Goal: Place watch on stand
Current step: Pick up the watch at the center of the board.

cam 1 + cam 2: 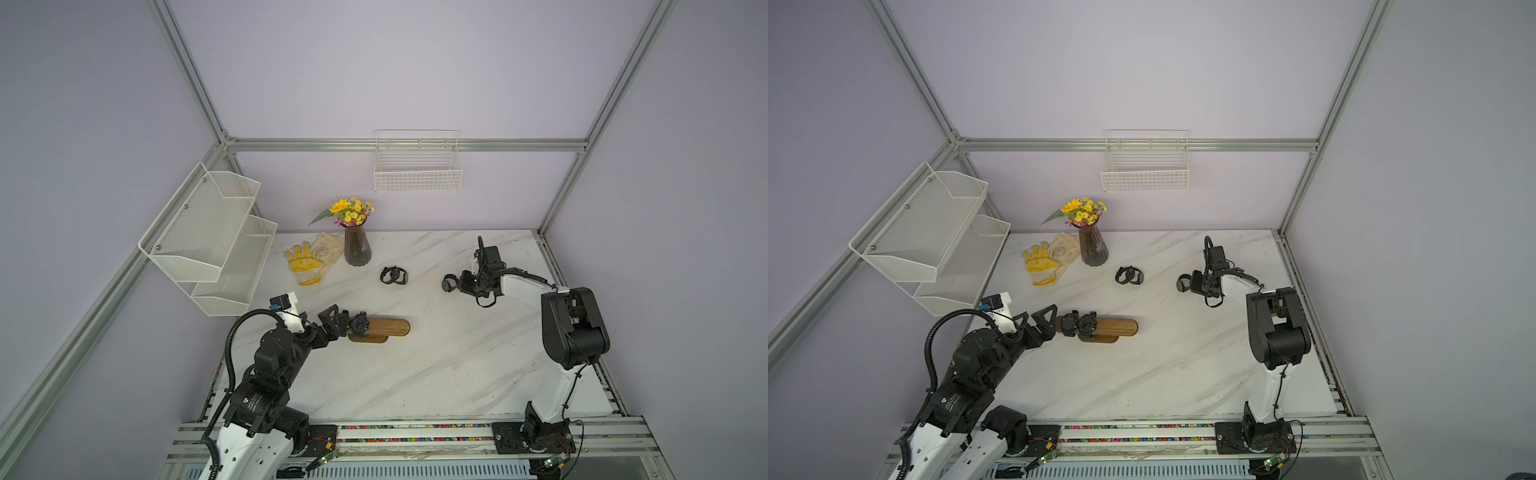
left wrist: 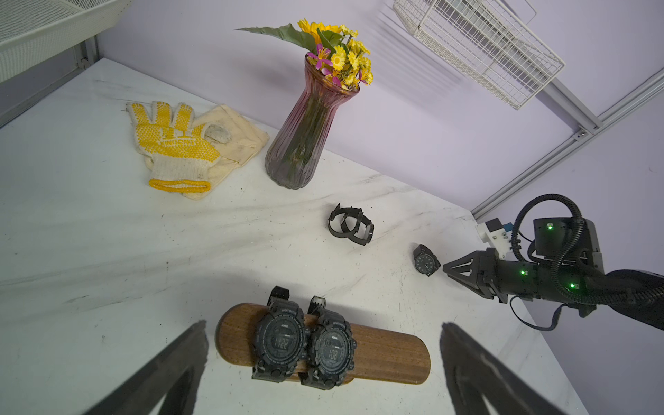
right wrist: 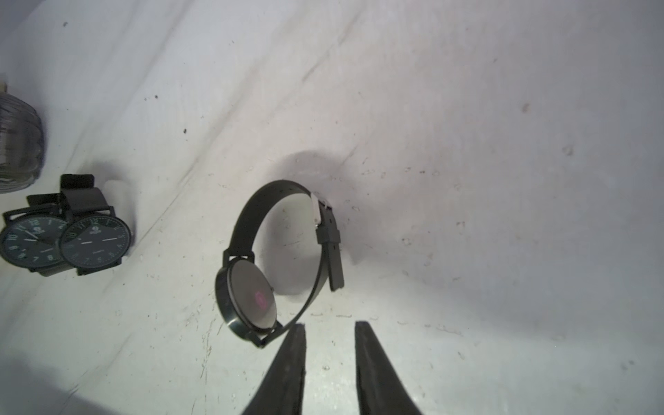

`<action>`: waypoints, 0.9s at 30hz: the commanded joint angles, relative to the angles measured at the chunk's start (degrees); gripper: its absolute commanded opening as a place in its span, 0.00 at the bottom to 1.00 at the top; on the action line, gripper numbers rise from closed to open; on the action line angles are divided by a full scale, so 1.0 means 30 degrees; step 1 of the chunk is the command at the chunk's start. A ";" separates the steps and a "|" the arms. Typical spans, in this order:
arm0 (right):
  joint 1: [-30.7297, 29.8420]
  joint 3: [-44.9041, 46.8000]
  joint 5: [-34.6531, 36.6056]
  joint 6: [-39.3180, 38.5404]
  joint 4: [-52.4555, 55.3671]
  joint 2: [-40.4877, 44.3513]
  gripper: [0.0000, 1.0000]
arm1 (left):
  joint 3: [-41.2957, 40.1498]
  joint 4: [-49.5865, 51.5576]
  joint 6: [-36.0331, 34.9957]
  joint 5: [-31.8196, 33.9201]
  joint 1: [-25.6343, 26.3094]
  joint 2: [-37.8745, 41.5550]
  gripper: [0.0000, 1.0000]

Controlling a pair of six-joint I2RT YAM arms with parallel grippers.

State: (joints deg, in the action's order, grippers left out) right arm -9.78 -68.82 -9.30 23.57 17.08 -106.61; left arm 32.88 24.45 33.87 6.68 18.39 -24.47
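Five black wristwatches are in view. Two chunky black plastic digital watches (image 2: 281, 341) sit strapped side by side around the one long brown wooden stand (image 1: 395, 326). The stand is a rounded bar on a smaller oval base, near the middle of the white marble tabletop (image 1: 436, 365).

Take the stand as the dial's centre in both top views, with 12 towards the back wall. Two thin black analogue watches (image 1: 394, 275) lie touching each other at 12 o'clock. The fifth, a slim black round-cased watch (image 3: 248, 298) with a looped strap, is at 2 o'clock, well apart from the stand.

The right gripper (image 3: 330, 325) is just beside this slim watch. Its fingers (image 3: 291, 363) stand a little apart with nothing between them, and the strap reaches the tip of one finger. The left gripper (image 1: 1054, 321) is at 9 o'clock, at the stand's watch-bearing end, with its fingers spread wide and holding nothing.

One ribbed purple glass vase (image 1: 357, 249) of yellow flowers stands between 11 and 12 o'clock. One yellow-dotted knit glove (image 1: 302, 262) lies on one beige cloth (image 1: 330, 245) at about 10 o'clock. Two white wire holders hang on the walls: a two-tier mesh shelf (image 1: 208, 232) at 10 o'clock and a wire basket (image 1: 417, 174) at 12.
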 commanded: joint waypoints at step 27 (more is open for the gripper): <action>-0.3830 -0.6022 0.6356 -0.1117 0.3062 -0.3697 0.46 | -0.0063 -0.1176 -0.0079 -0.0863 -0.0047 -0.1135 1.00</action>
State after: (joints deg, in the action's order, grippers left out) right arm -21.58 -83.53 6.44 22.65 20.53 -114.48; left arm 32.88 23.20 33.85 4.47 18.39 -28.53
